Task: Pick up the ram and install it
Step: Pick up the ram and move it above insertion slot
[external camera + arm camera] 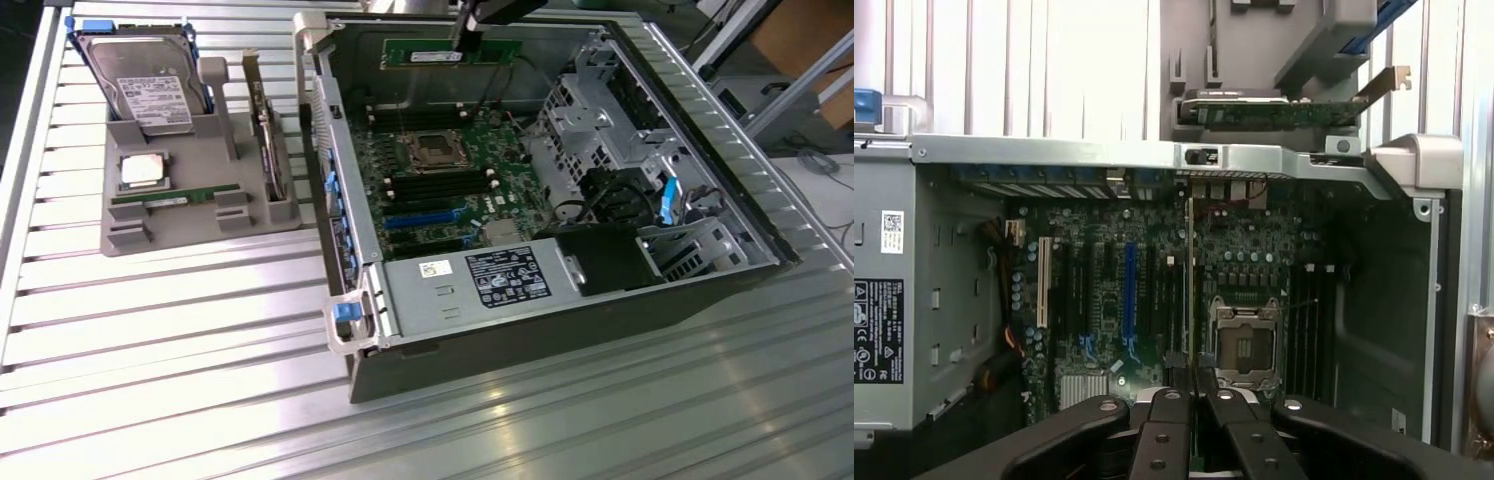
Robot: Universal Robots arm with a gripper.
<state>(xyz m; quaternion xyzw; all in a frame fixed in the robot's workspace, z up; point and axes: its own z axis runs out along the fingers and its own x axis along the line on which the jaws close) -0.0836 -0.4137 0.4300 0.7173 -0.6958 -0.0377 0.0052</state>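
Surface: ribbed metal table | open computer case | end effector clamped on ram above motherboard

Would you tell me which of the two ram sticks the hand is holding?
The ram stick hanging over the open computer case, clamped in the hand; the other stick sits in the grey holder.

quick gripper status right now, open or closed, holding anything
gripper: closed, holding the ram
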